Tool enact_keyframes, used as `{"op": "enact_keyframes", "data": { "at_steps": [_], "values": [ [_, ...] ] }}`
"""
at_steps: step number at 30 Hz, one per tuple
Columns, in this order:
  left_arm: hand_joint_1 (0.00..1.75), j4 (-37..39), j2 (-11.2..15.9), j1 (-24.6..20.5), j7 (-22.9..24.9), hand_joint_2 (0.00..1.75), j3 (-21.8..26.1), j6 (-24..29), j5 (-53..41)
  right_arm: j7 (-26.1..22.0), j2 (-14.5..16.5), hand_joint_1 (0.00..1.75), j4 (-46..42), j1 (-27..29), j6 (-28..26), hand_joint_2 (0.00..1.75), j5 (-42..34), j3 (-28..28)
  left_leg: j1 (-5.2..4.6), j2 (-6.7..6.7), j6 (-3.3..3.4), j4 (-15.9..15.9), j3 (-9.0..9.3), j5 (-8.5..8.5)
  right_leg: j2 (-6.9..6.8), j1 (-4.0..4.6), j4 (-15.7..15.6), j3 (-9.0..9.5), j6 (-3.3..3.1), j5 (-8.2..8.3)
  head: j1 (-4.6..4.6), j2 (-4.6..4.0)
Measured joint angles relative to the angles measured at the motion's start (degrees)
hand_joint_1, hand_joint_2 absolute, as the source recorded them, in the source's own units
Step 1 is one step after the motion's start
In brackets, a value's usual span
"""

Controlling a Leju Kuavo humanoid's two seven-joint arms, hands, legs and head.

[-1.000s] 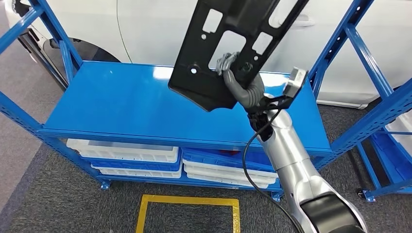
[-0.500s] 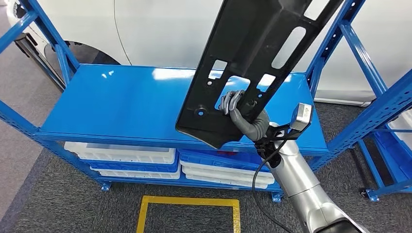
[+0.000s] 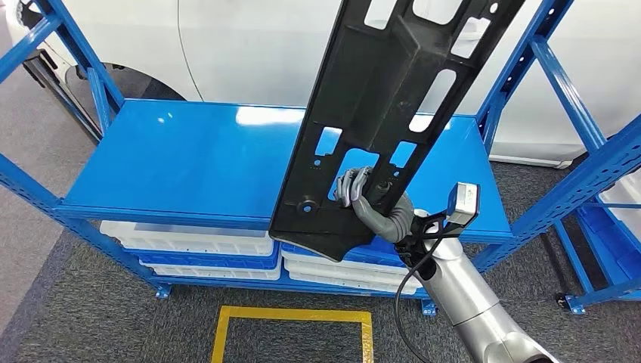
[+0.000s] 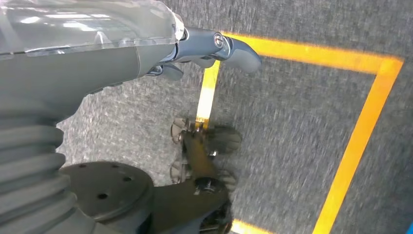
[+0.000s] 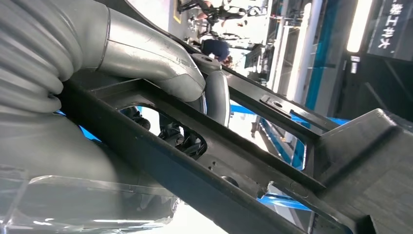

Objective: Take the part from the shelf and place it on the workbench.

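Black moulded plastic dominates the shot: the part, a long panel riddled with cut-outs, is up in the air over the right half of the blue shelf, tilted with its far end rising out of the top of the head view. The right hand grips it near the lower end, fingers hooked through one of the openings, and the right wrist view shows the thumb lying over a rib of the part. That low hold is the worry: most of the panel's length stands above the grip, so a quick turn toward the workbench could make it lever round and twist out of the fingers. The blue uprights on the right sit near the panel's upper edge, and a swing that way could clip them. The white car body just behind the rack is another thing to strike. The left hand hangs over grey carpet with yellow floor tape; it appears empty, though the fingers are barely visible and I can't tell how they're set.
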Motion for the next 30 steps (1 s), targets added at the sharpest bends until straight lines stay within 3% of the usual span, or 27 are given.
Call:
{"op": "enact_keyframes", "data": {
  "at_steps": [2,4,5,6,7,9,11,15,17,19,21,22,23,26,27,30],
  "values": [
    [0.0,0.0,0.0,-0.08,0.1,1.75,-0.13,-0.37,0.15,0.0,-0.41,1.75,-0.05,0.02,-0.03,1.75,-0.01,0.07,0.16,0.08,0.53,-0.47,0.17,0.33,-0.1,-0.17,4.25,-1.91,0.48,-2.71,0.01,0.0],
    [0.0,0.0,0.0,-0.1,0.65,1.75,-0.17,-0.23,0.36,0.0,-0.68,1.75,-0.03,0.11,-0.04,1.75,-0.01,0.19,0.09,0.12,0.67,-0.48,0.1,0.36,-0.18,-0.36,12.08,-5.66,0.8,-6.3,0.0,0.0],
    [0.0,0.0,-0.01,-0.1,1.11,1.75,-0.17,0.1,0.47,0.0,-0.78,1.75,0.04,0.16,-0.03,1.75,-0.02,0.31,0.07,0.13,0.67,-0.46,0.08,0.36,-0.22,-0.44,14.95,-7.07,0.89,-7.09,0.0,0.0],
    [0.0,0.0,-0.01,-0.12,1.74,1.75,-0.17,0.58,0.56,0.01,-0.84,1.75,0.14,0.17,-0.02,1.75,-0.07,0.46,0.05,0.13,0.65,-0.43,0.08,0.34,-0.25,-0.51,15.95,-7.59,0.94,-6.84,0.01,0.0],
    [0.0,0.0,-0.02,-0.15,2.41,1.75,-0.17,1.06,0.67,0.04,-0.86,1.75,0.24,0.1,0.0,1.75,-0.17,0.61,0.06,0.11,0.61,-0.38,0.1,0.32,-0.27,-0.58,14.51,-6.91,0.93,-5.53,0.01,0.0],
    [0.0,0.0,-0.06,-0.24,3.66,1.75,-0.16,1.82,0.93,0.28,-0.88,1.75,0.35,-0.31,0.01,1.75,-0.46,0.81,0.05,0.06,0.39,-0.18,0.13,0.17,-0.36,-0.68,6.55,-3.0,0.7,-1.63,0.01,0.0],
    [0.0,0.0,-0.08,-0.31,4.15,1.75,-0.15,1.89,1.17,0.61,-0.87,1.75,0.42,-0.8,-0.08,1.75,-0.76,0.9,-0.14,0.02,-0.08,0.11,0.0,-0.02,-0.42,-0.47,0.44,-0.07,0.29,0.36,0.0,0.0],
    [0.0,0.0,-0.09,-0.32,4.39,1.75,-0.12,1.32,1.38,0.98,-0.91,1.75,0.8,-1.01,-0.44,1.75,-1.4,1.04,-0.2,-0.04,-1.29,0.38,-0.18,-0.15,-0.49,-0.25,-0.84,0.3,-0.79,0.92,-0.01,0.0],
    [0.0,0.0,-0.07,-0.32,4.53,1.75,-0.1,1.06,1.45,1.12,-0.93,1.75,0.95,-1.08,-0.54,1.75,-1.51,1.06,-0.19,-0.05,-1.75,3.67,-1.41,-2.87,-0.63,-0.41,-1.38,0.24,-1.49,1.47,-0.01,0.0],
    [0.0,0.0,-0.06,-0.29,4.74,1.75,-0.09,0.93,1.5,1.23,-0.93,1.75,1.15,-1.11,-0.87,1.75,-1.56,1.08,-0.03,0.01,-2.05,10.94,-4.06,-7.2,-0.71,-0.28,-1.45,-0.08,-1.88,1.8,-0.01,0.0],
    [0.0,0.0,-0.08,-0.23,4.92,1.75,-0.07,0.88,1.53,1.47,-0.93,1.75,1.48,-1.1,-1.44,1.75,-1.57,1.11,0.06,0.02,-2.18,16.23,-5.72,-9.3,-0.73,-0.14,-1.27,-0.6,-1.95,2.09,-0.01,0.0],
    [0.0,0.0,-0.08,-0.21,4.97,1.75,-0.07,0.88,1.55,1.61,-0.93,1.75,1.62,-1.1,-1.71,1.75,-1.59,1.14,0.06,0.02,-2.15,15.94,-5.2,-8.88,-0.72,-0.12,-1.12,-0.89,-1.9,2.24,-0.01,0.0],
    [0.0,0.0,-0.09,-0.21,4.99,1.75,-0.07,0.88,1.57,1.75,-0.93,1.75,1.71,-1.1,-1.98,1.75,-1.63,1.15,0.06,0.02,-2.04,13.4,-3.59,-7.56,-0.69,-0.12,-0.93,-1.18,-1.8,2.38,-0.01,0.0],
    [0.0,0.0,-0.08,-0.38,5.03,1.75,-0.02,0.91,1.75,2.02,-0.93,1.75,1.78,-1.12,-2.62,1.75,-1.98,1.16,-0.12,-0.04,-1.36,2.34,2.51,-3.65,-0.61,-0.04,-0.36,-1.92,-1.16,2.86,-0.01,0.0],
    [0.0,0.0,-0.08,-0.41,5.04,1.75,0.03,0.92,1.79,2.08,-0.94,1.75,1.79,-1.13,-2.73,1.75,-2.08,1.16,-0.24,-0.07,-1.07,0.76,3.19,-3.23,-0.6,-0.03,-0.27,-2.11,-0.83,3.1,-0.01,0.0],
    [0.0,0.0,-0.1,-0.38,5.07,1.75,0.26,0.95,1.81,2.16,-0.99,1.75,1.84,-1.16,-2.78,1.75,-2.15,1.16,-0.4,-0.01,-0.04,0.22,2.66,-2.17,-0.49,-0.22,-0.31,-2.52,0.24,3.86,-0.01,0.0]
  ]
}}
